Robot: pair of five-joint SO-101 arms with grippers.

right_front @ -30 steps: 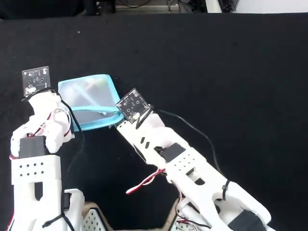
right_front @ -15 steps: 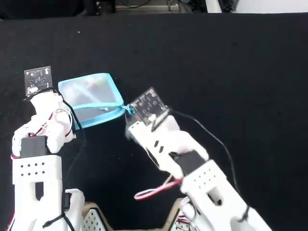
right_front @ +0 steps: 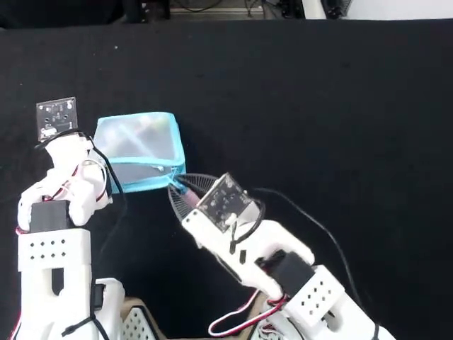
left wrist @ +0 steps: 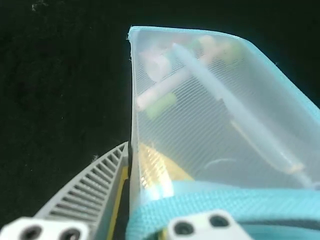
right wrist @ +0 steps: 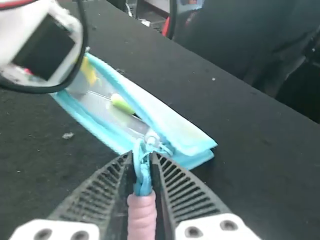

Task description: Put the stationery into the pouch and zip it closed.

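Right fingers [right wrist: 107, 185] pinch the zipper pull [right wrist: 142, 172] at the pouch's [right wrist: 170, 127] end; left fingers [left wrist: 85, 192] clamp its opposite edge.

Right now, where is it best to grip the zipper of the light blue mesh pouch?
The thin blue zipper pull cord at the light blue mesh pouch's corner, approached from that end along the zip: it sticks out free there. The right claw pinches it.

Turquoise translucent pouch [right_front: 138, 145] lying flat, stationery [left wrist: 156, 92] visible inside.
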